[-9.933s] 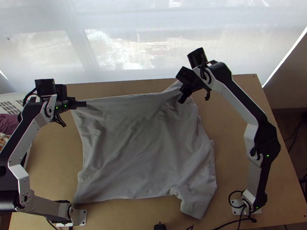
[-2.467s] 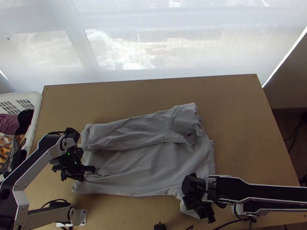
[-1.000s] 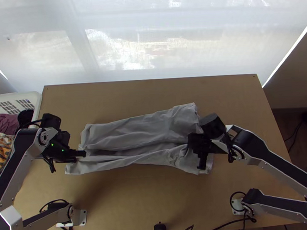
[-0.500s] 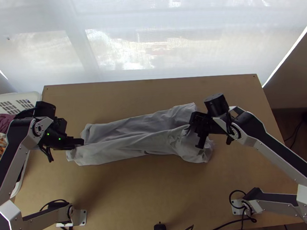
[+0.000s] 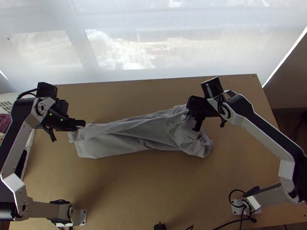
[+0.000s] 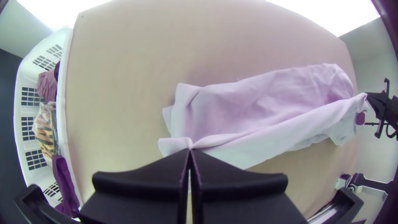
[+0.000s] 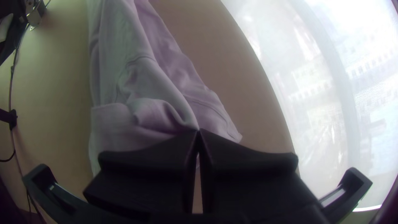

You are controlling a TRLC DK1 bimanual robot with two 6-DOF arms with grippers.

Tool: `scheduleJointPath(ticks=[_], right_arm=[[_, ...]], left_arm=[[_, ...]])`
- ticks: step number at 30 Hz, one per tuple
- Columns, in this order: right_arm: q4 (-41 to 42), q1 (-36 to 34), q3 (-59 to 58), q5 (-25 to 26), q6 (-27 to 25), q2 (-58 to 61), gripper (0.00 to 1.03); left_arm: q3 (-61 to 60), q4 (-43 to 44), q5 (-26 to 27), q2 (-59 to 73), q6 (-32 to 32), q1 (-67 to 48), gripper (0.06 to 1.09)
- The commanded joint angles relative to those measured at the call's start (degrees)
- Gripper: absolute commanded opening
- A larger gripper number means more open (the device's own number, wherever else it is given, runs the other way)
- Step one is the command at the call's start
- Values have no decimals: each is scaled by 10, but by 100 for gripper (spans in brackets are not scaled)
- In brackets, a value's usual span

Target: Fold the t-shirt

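- Lying across the table (image 5: 150,194) in a long strip: t-shirt (image 5: 130,137), bunched near the right gripper (image 7: 199,132).
- Fingers of that gripper and the left gripper (image 6: 190,152): clamped on t-shirt.
- Judged light, limp, liable to sag; best held at both ends.
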Motion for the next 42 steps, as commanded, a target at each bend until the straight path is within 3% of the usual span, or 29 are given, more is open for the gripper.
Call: scheduleJointPath(ticks=[1, 18, 34, 35, 36, 37, 39, 40, 42], right_arm=[[9, -25, 42, -3, -18, 61, 3], [10, -73, 113, -5, -33, 191, 3], [23, -81, 146, -5, 16, 266, 3], [23, -82, 150, -5, 21, 266, 3], [23, -83, 153, -5, 26, 266, 11], [22, -83, 156, -5, 36, 263, 30], [22, -84, 164, -5, 56, 258, 85], [21, -84, 167, -5, 62, 254, 97], [21, -84, 171, -5, 67, 241, 99]], left_arm=[[74, 7, -4, 81, 1, -5, 9], [150, 25, -16, 225, 1, -19, 9], [147, 64, -16, 264, -5, -46, 9], [149, 64, -16, 262, -5, -46, 13], [151, 64, -16, 258, -5, -45, 24], [151, 64, -16, 252, -5, -45, 31], [151, 60, -16, 235, -2, -43, 40], [150, 56, -15, 225, -2, -43, 44], [143, 51, -15, 197, -4, -39, 47]])
